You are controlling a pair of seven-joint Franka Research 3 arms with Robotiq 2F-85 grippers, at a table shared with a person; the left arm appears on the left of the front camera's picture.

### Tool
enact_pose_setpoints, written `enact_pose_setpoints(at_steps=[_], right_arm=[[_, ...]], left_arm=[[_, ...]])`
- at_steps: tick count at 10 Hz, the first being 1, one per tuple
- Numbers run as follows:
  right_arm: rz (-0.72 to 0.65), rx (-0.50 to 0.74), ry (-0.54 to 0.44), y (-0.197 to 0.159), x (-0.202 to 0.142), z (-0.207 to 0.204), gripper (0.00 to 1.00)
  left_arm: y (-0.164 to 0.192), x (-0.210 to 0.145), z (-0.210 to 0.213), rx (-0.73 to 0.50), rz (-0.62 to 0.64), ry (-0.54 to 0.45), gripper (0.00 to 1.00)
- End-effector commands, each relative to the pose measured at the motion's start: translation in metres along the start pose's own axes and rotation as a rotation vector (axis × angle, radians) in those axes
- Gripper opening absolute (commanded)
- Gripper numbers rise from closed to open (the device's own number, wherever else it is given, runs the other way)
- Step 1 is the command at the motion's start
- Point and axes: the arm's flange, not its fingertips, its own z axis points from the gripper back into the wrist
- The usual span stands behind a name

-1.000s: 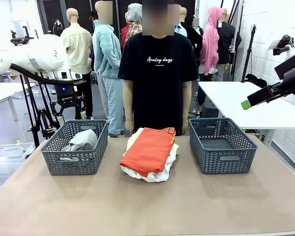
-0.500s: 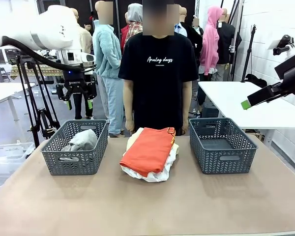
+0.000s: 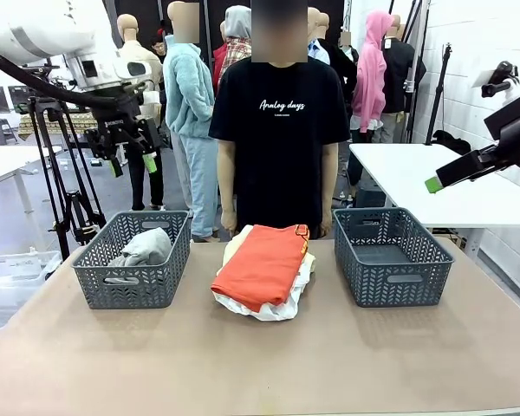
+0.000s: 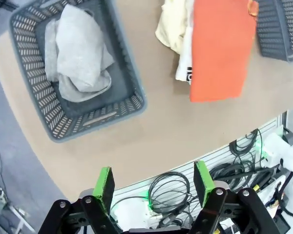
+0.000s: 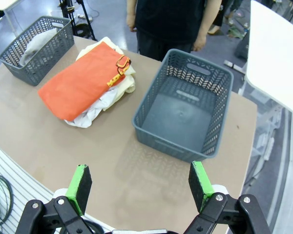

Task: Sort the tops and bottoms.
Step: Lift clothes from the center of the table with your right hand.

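Left gripper (image 3: 132, 165) has been raised further above the basket (image 3: 134, 292) near the table's (image 3: 243, 364) left edge – grey garment (image 3: 146, 247) inside. It and the right gripper (image 5: 139, 183) are held wide, nothing gripped.

Glossy white left arm (image 3: 35, 30), black cable (image 3: 48, 87), black left claw (image 3: 132, 165), green pads (image 4: 106, 181)

Basket (image 3: 134, 286) perforated grey plastic; orange-red garment (image 3: 262, 264) soft matt cloth; table (image 3: 243, 364) smooth matt tan.
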Motion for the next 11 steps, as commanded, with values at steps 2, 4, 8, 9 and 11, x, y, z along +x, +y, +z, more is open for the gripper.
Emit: enact_pose_setpoints(at_steps=[2, 4, 8, 9, 11], right_arm=[[-0.011, 0.005, 0.007, 0.001, 0.000, -0.001, 1.00], [-0.011, 0.005, 0.007, 0.001, 0.000, -0.001, 1.00], [0.008, 0.124, 0.042, -0.017, 0.041, -0.038, 1.00], [0.023, 0.166, 0.050, -0.019, 0.055, -0.054, 1.00], [0.067, 0.234, 0.070, -0.017, 0.086, -0.106, 1.00]], left_arm=[[0.008, -0.001, -0.015, -0.029, -0.019, -0.040, 0.85], [0.005, 0.002, -0.004, -0.014, -0.017, -0.010, 0.85], [0.005, 0.002, -0.004, -0.014, -0.017, -0.010, 0.85], [0.005, 0.002, -0.004, -0.014, -0.017, -0.010, 0.85], [0.005, 0.002, -0.004, -0.014, -0.017, -0.010, 0.85]])
